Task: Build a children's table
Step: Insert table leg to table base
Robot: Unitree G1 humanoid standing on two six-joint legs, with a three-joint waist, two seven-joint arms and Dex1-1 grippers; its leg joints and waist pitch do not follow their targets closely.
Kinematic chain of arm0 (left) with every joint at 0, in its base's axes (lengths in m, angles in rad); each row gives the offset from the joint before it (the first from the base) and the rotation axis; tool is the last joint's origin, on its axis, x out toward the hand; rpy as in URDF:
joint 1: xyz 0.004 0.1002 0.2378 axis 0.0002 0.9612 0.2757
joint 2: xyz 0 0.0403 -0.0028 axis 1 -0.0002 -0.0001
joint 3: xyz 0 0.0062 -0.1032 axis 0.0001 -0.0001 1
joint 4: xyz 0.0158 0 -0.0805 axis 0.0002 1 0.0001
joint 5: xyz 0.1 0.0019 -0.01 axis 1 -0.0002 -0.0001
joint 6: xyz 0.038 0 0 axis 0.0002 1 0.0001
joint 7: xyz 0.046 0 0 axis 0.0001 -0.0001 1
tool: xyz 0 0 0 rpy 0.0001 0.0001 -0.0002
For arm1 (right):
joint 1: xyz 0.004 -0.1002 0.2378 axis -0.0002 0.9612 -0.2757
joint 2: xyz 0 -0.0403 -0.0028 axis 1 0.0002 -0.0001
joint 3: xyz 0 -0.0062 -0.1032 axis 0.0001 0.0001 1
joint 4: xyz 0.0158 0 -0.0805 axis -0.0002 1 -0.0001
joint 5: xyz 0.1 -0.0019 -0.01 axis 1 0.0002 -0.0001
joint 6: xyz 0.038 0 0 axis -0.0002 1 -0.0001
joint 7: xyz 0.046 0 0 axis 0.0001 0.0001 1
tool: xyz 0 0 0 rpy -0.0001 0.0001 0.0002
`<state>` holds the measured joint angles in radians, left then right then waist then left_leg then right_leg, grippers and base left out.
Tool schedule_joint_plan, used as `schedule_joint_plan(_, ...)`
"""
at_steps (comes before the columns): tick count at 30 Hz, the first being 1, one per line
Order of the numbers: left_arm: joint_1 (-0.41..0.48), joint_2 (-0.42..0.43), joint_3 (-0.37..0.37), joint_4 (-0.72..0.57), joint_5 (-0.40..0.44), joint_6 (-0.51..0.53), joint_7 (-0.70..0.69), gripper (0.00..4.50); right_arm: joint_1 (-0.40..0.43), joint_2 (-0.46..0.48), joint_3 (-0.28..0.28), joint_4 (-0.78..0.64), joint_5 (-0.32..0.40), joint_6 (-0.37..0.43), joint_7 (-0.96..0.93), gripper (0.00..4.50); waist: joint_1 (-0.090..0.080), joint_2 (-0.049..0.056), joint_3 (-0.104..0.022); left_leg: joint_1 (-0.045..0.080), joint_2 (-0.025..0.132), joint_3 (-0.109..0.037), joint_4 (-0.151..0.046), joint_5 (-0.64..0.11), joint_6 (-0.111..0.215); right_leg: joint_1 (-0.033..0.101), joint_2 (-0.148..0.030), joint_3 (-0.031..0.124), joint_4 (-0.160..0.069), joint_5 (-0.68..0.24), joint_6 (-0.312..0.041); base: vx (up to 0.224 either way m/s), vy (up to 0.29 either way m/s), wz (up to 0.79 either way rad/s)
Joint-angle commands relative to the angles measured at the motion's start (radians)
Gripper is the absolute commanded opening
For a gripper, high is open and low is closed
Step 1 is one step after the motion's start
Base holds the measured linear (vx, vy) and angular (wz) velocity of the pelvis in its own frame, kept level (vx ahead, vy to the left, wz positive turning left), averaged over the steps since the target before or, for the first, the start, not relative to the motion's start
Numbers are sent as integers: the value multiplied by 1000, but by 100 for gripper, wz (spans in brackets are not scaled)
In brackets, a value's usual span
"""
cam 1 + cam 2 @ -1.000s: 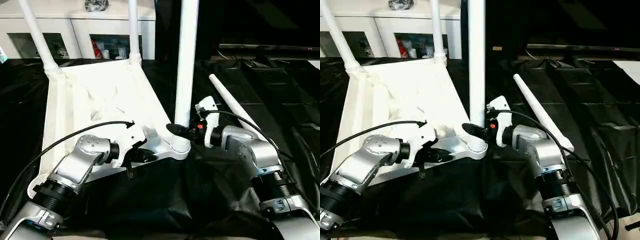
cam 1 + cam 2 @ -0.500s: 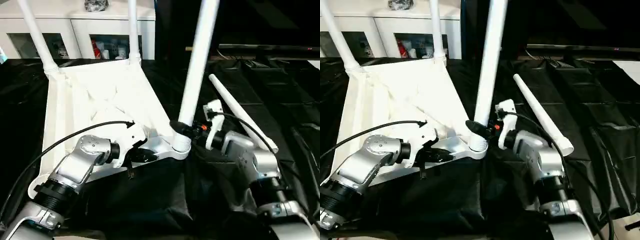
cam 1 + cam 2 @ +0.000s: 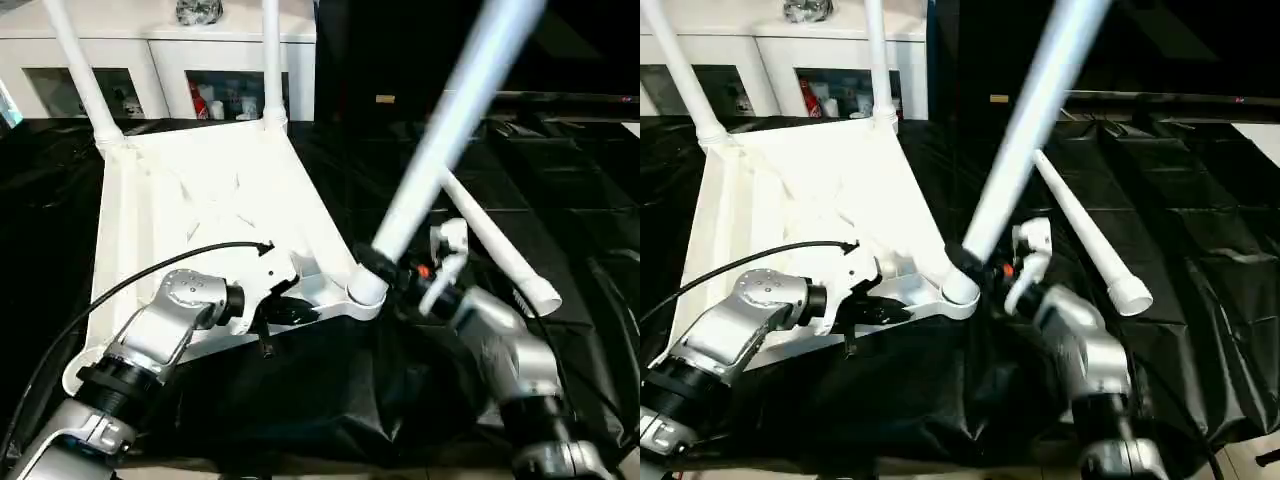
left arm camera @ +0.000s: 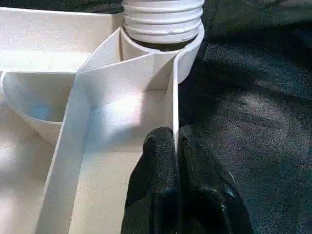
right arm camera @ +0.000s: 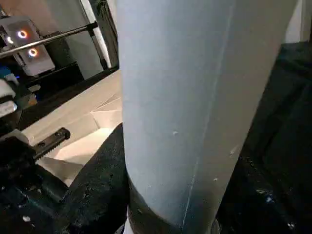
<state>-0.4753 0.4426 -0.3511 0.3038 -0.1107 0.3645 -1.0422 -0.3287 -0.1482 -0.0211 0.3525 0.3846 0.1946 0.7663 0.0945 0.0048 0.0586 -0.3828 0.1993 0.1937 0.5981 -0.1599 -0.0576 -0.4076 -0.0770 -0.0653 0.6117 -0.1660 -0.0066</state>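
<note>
The robot had silver forearms (image 3: 165, 325), white wrist housings (image 3: 272, 268), black cables (image 3: 120, 290), black fingers (image 4: 163, 180) and ribbed black collars (image 3: 110, 385).

Left gripper (image 4: 175, 146) pinched tight; right gripper (image 3: 385, 268) clamped.

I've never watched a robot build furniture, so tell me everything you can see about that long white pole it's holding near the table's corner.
The white pole is a long, smooth, plastic-looking tube, one of the table's legs. It leans steeply up and to the robot's right. Its ridged lower end sits at the round corner socket of the upturned tabletop. The right hand grips it just above the socket, black fingers on either side. The left hand pinches a tabletop rib nearby.
</note>
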Motion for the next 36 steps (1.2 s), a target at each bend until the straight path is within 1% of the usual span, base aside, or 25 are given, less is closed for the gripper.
schedule_joint_plan(1, -51, -9, 49, -21, -23, -40, 3, 0, 47, -19, 17, 9, -62, -5, -21, 189, -5, 9, -65, 33, 29, -25, -80, -382, -35, 28, -66, 41, -100, -457, -131, 0, 0, 0)
schedule_joint_plan(5, -55, -10, 50, -12, -20, -44, 2, 0, 53, -38, 49, -10, -88, -29, -17, 189, -6, 10, -65, 34, 30, -26, -82, -394, -36, 26, -65, 40, -101, -474, -124, 0, 0, 0)
schedule_joint_plan(9, -57, -11, 50, -5, -18, -49, 1, 0, 52, -73, 112, -25, -138, -7, 9, 189, -6, 4, -63, 33, 29, -26, -82, -392, -32, 27, -64, 40, -103, -487, -115, 0, 0, 0)
schedule_joint_plan(12, -55, -11, 49, -8, -15, -50, 0, 0, 44, -94, 159, -22, -170, 4, 32, 188, -8, 4, -61, 32, 27, -27, -81, -401, -28, 26, -67, 39, -108, -526, -104, 0, 0, 0)
schedule_joint_plan(13, -54, -11, 48, -9, -15, -49, 0, 0, 44, -96, 165, -22, -173, 8, 36, 188, -9, 4, -61, 33, 27, -27, -80, -404, -27, 25, -66, 38, -109, -535, -101, 0, 0, 0)
schedule_joint_plan(14, -53, -11, 48, -10, -15, -49, -1, 0, 41, -100, 174, -20, -176, 10, 46, 188, -10, -2, -60, 33, 27, -27, -80, -404, -26, 25, -67, 39, -112, -548, -96, 0, 0, 0)
schedule_joint_plan(15, -52, -10, 48, -11, -15, -49, -2, 0, 38, -103, 183, -19, -177, 14, 56, 188, -9, 1, -60, 35, 27, -28, -79, -406, -25, 23, -68, 38, -111, -556, -95, 0, 0, 0)
schedule_joint_plan(16, -51, -10, 47, -12, -14, -49, -3, 0, 34, -109, 196, -16, -179, 19, 70, 188, -11, -5, -60, 32, 27, -28, -79, -403, -24, 25, -68, 37, -112, -565, -90, 0, 0, 0)
schedule_joint_plan(17, -50, -10, 46, -13, -13, -49, -4, 0, 32, -112, 205, -15, -179, 24, 82, 188, -10, -1, -60, 32, 28, -29, -80, -401, -23, 25, -68, 38, -111, -564, -90, 0, 0, 0)
schedule_joint_plan(18, -49, -10, 46, -14, -13, -49, -4, 0, 30, -115, 212, -14, -179, 29, 90, 188, -10, -1, -60, 33, 29, -29, -80, -403, -23, 24, -68, 38, -112, -562, -89, 0, 0, 0)
schedule_joint_plan(19, -48, -9, 46, -14, -13, -50, -7, 0, 27, -117, 220, -9, -177, 40, 103, 188, -11, -5, -60, 32, 28, -28, -80, -399, -20, 24, -67, 38, -111, -557, -91, 0, 0, 0)
schedule_joint_plan(20, -48, -9, 45, -14, -13, -51, -9, 0, 25, -118, 224, -5, -176, 45, 111, 188, -11, -4, -61, 32, 28, -28, -80, -397, -20, 24, -67, 38, -110, -554, -92, 0, 0, 0)
schedule_joint_plan(21, -49, -7, 43, -12, -13, -55, -15, 0, 17, -121, 233, 18, -178, 45, 135, 188, -11, -4, -61, 32, 28, -28, -80, -397, -19, 23, -67, 39, -110, -551, -94, 0, 0, 0)
schedule_joint_plan(22, -50, -5, 41, -10, -13, -59, -23, 0, -4, -124, 237, 76, -195, 18, 150, 188, -10, -4, -61, 32, 29, -27, -79, -395, -18, 24, -67, 39, -110, -542, -97, 0, 0, 0)
schedule_joint_plan(23, -50, -5, 41, -10, -13, -60, -24, 0, -7, -124, 237, 82, -197, 15, 151, 188, -10, -3, -64, 33, 29, -28, -78, -395, -19, 23, -69, 38, -107, -536, -103, 0, 0, 0)
schedule_joint_plan(24, -51, -4, 39, -9, -12, -64, -28, 0, -24, -125, 236, 124, -204, -4, 160, 188, -13, -3, -60, 29, 28, -28, -79, -398, -18, 23, -68, 38, -110, -540, -104, 0, 0, 0)
schedule_joint_plan(25, -52, -2, 36, -8, -12, -67, -34, 0, -47, -125, 231, 181, -211, -30, 168, 188, -14, -2, -61, 33, 29, -29, -78, -415, -22, 21, -71, 36, -109, -555, -107, 0, 0, 0)
schedule_joint_plan(27, -54, 1, 32, -10, -13, -68, -44, 0, -69, -123, 225, 231, -216, -50, 173, 188, -21, -4, -54, 35, 26, -32, -78, -450, -26, 22, -70, 31, -120, -613, -94, 0, 0, 0)
schedule_joint_plan(29, -56, 4, 30, -13, -13, -73, -55, 0, -81, -122, 224, 258, -218, -64, 182, 188, -27, -7, -50, 50, 23, -36, -75, -509, -36, 13, -69, 22, -133, -704, -62, 0, 0, 0)
schedule_joint_plan(31, -57, 6, 28, -15, -14, -74, -61, 0, -86, -123, 225, 264, -220, -69, 186, 188, -30, -5, -50, 55, 22, -41, -73, -527, -39, 14, -71, 16, -142, -733, -48, 0, 0, 0)
schedule_joint_plan(32, -58, 8, 26, -17, -15, -75, -68, 0, -90, -124, 227, 270, -222, -75, 191, 188, -32, -1, -51, 61, 23, -43, -74, -545, -40, 13, -70, 11, -146, -722, -49, 0, 0, 0)
schedule_joint_plan(33, -60, 14, 23, -28, -18, -81, -85, 0, -102, -130, 238, 276, -226, -82, 224, 188, -36, -7, -53, 57, 27, -47, -82, -556, -39, 21, -68, 6, -143, -684, -59, 0, 0, 0)
schedule_joint_plan(34, -61, 23, 15, -41, -21, -88, -111, 0, -114, -141, 252, 272, -225, -81, 273, 188, -36, -4, -54, 56, 29, -51, -84, -561, -38, 25, -69, 4, -138, -661, -68, 0, 0, 0)
schedule_joint_plan(35, -60, 35, 5, -60, -25, -91, -140, 0, -125, -155, 272, 262, -230, -76, 321, 188, -37, 1, -51, 55, 34, -53, -92, -579, -40, 28, -70, 5, -136, -627, -83, 0, 0, 0)
schedule_joint_plan(36, -59, 40, 1, -67, -25, -90, -150, 0, -128, -160, 280, 257, -232, -73, 335, 188, -37, 1, -53, 61, 35, -52, -90, -594, -44, 26, -72, 6, -135, -604, -98, 0, 0, 0)
